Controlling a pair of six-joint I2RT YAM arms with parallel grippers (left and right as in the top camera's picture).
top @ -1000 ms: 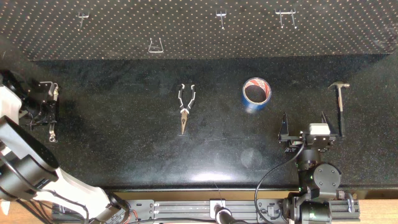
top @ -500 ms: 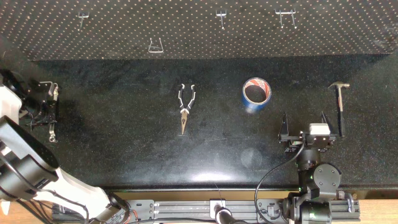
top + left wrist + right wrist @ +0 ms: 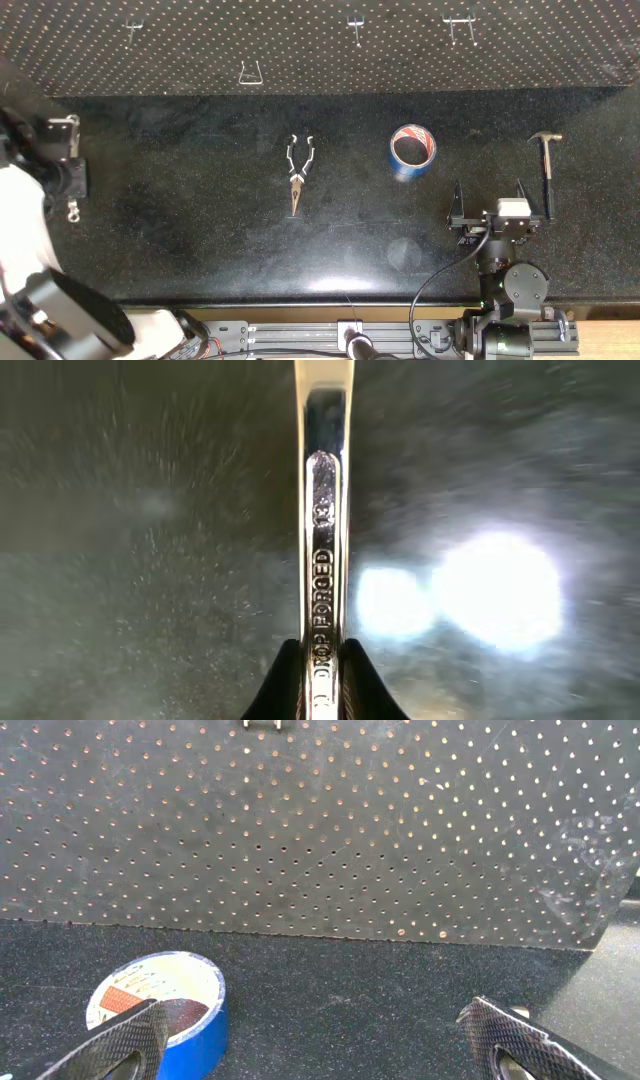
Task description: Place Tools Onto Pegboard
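The left hand [image 3: 62, 168] is at the left edge of the dark surface [image 3: 200, 230], clenched on a chrome wrench [image 3: 325, 510]. In its wrist view the two fingers [image 3: 283, 682] pinch the shaft from both sides. The shaft runs straight out from between them over the speckled surface, with bright reflections beside it. From above, the ring end of the wrench pokes out of the hand toward the front edge.

The right hand [image 3: 488, 203] is near the front right corner, released, its fingers spread wide with nothing between them. The hammer [image 3: 546, 165] lies just beside it on the side of the right edge, apart from it, with its head toward the pegboard [image 3: 320, 45] and its handle running parallel to that edge. The blue tape roll [image 3: 412, 150] lies flat between this hand and the pegboard, a little toward the middle. In the right wrist view it sits just ahead of one fingertip.

The pliers [image 3: 299, 172] lie in the middle of the surface, nose toward the front edge and handles toward the back, well apart from both hands.

The pegboard stands along the back edge and carries four metal hooks [image 3: 355, 28]. One is far left, a wire loop hangs lower near the pliers' side, one is above the tape roll, and a double one is above the right hand
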